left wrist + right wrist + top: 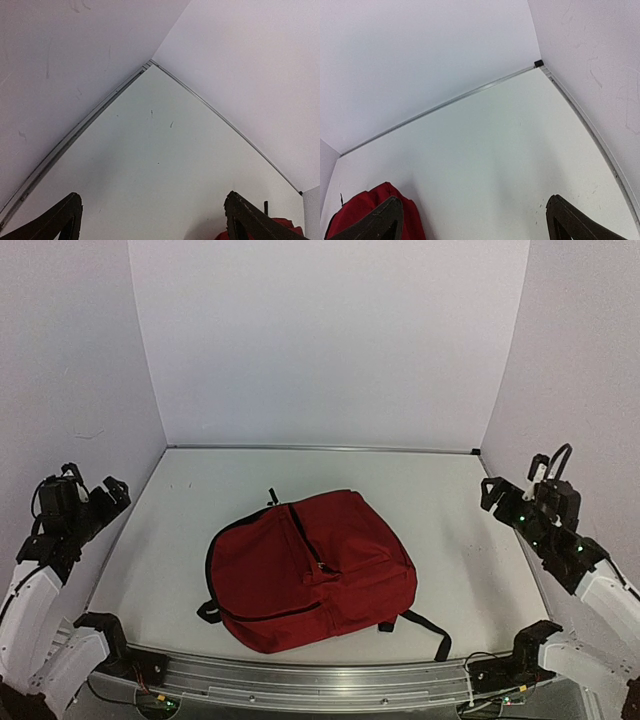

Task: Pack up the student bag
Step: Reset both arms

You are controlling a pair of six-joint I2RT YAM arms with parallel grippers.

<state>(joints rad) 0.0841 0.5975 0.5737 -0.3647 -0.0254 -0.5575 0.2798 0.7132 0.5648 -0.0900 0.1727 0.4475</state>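
Note:
The student bag (310,570), a dark red backpack with black zippers and straps, lies flat in the middle of the table with its zippers closed. A corner of the student bag (360,210) shows at the lower left of the right wrist view, and a sliver of the student bag (287,231) at the lower right of the left wrist view. My left gripper (100,495) hangs at the table's left edge, open and empty, well away from the bag. At the right edge my right gripper (505,495) is likewise open and empty. Bare tabletop lies between the spread fingers of the left gripper (152,212) and of the right gripper (472,215).
White walls enclose the table on three sides, meeting it along metal strips (320,448). A black strap (430,630) trails from the bag toward the near right. An aluminium rail (320,685) with the arm bases runs along the near edge.

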